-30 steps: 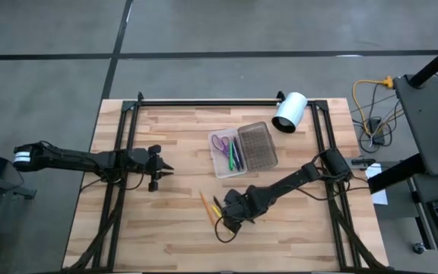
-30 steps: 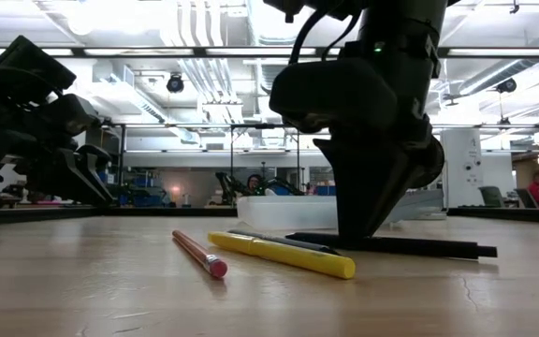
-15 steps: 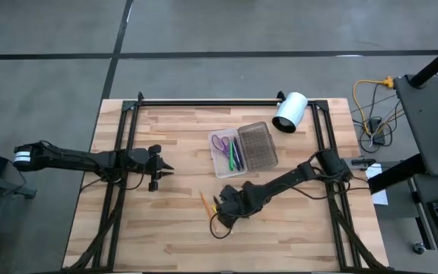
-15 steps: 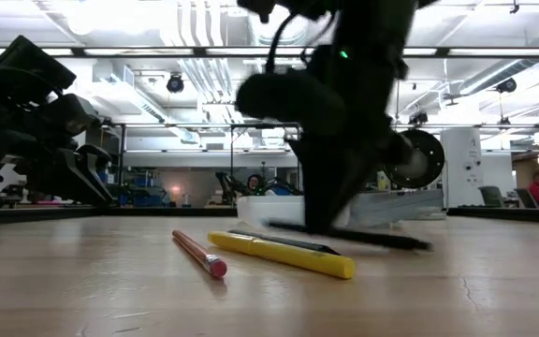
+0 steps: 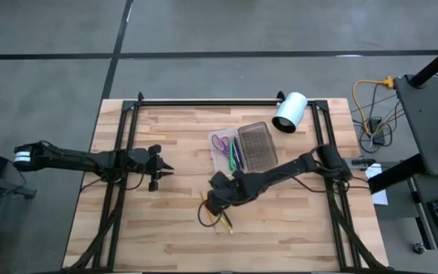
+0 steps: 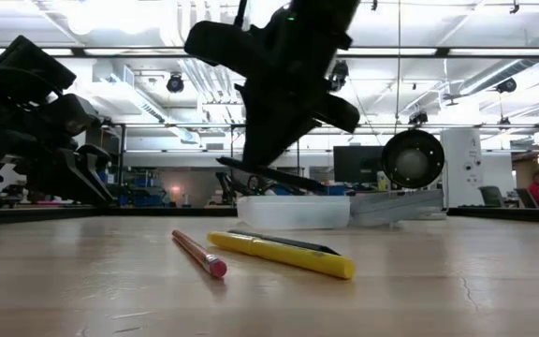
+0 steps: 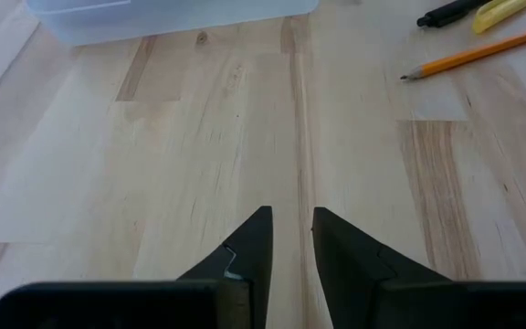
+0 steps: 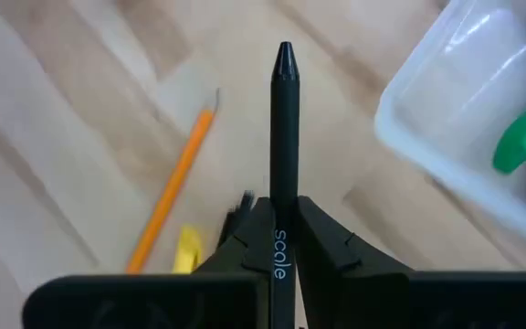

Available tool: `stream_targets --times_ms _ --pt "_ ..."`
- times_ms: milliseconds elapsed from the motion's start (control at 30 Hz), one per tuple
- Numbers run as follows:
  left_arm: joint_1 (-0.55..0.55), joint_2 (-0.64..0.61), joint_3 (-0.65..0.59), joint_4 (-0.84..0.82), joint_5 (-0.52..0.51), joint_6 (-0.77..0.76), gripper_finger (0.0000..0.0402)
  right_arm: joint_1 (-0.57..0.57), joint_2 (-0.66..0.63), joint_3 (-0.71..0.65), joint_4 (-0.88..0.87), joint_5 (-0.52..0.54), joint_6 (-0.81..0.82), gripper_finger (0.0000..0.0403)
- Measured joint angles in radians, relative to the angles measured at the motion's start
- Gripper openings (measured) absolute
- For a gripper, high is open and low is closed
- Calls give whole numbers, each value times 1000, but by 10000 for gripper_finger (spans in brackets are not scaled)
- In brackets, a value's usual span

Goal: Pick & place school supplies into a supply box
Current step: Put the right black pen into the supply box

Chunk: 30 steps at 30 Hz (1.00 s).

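My right gripper [image 8: 284, 219] [image 5: 214, 198] hangs above the table's middle, shut on a black pen [image 8: 284, 119] [image 6: 271, 176]. Below it an orange pencil [image 6: 199, 253] [image 8: 170, 196], a yellow pen [image 6: 284, 255] and another dark pen [image 7: 450, 12] lie flat on the wood. The supply box stands open farther back: its clear tray [image 5: 226, 154] holds purple scissors and a green pen and dark pens, and its ribbed lid [image 5: 255, 146] lies beside it. My left gripper [image 7: 290, 224] [image 5: 166, 169] waits open at the table's left, over bare wood. My right gripper pinches the black pen's barrel [image 8: 284, 206] between its two fingers, at the printed word. The fingers slant down from above. The pen is lifted clear of the table and nearly level, and its pointed end [image 8: 284, 50] sticks out past the fingertips.
A white cylinder [image 5: 289, 112] lies at the far right corner by the black frame rails [image 5: 204, 101]. Bare wood stretches along the near edge and between the two arms. People sit in the room behind the table.
My right gripper has risen and gone toward the table's far left, tipping as it went. The black pen, which lay on the table under it, has come up with it and now hangs clear of the table above the pencil and the yellow pen.
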<state>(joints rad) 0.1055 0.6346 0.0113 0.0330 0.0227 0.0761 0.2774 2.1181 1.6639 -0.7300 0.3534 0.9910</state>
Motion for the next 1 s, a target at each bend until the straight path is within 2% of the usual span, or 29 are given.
stream_targets --times_ms 367,500,667,767,1000 --pt "0 0 0 0 0 0 66 -87 -3 19 -39 95 35 13" --pt "0 0 0 0 0 0 66 -118 -9 18 -93 109 87 13" --pt "0 0 0 0 0 0 66 -140 -39 17 -176 191 180 13" --pt "0 0 0 0 0 0 66 -145 -56 17 -205 226 185 13" --pt "0 0 0 0 0 0 66 -159 -68 13 -209 234 154 13"
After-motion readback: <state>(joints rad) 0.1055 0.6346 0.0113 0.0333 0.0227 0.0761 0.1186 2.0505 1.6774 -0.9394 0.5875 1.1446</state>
